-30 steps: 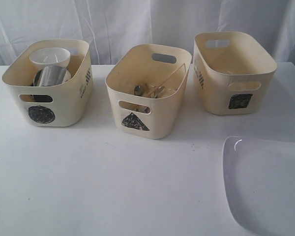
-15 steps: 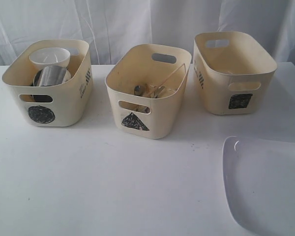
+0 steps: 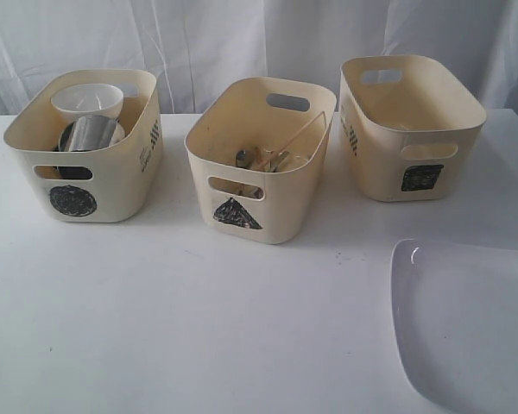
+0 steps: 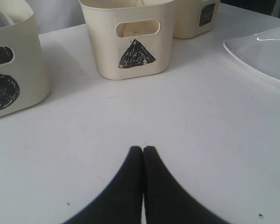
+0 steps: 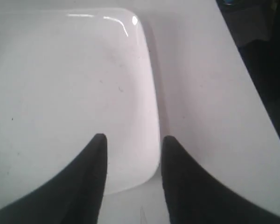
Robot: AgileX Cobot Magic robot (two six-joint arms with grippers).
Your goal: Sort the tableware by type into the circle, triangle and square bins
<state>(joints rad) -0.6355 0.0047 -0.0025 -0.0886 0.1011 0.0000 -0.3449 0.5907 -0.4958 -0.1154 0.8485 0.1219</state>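
Ext. view: we've got the circle bin (image 3: 86,164) on the left w/ the small white bowl (image 3: 87,101) & a steel mug (image 3: 90,134) inside; triangle bin (image 3: 259,185) in the middle holds steel cutlery (image 3: 257,159) & chopsticks (image 3: 300,136); square bin (image 3: 410,129) on the right; plate (image 3: 470,328) near right on the table (image 3: 198,328), outside every bin.

L wrist view: left gripper (image 4: 143,149) jaws pressed together, holding nothing, low over bare table.

R wrist view: right gripper (image 5: 134,137) jaws apart, the plate's corner edge between them, nothing gripped.

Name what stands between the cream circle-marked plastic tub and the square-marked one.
The cream triangle-marked plastic tub stands there; the exterior view shows it.
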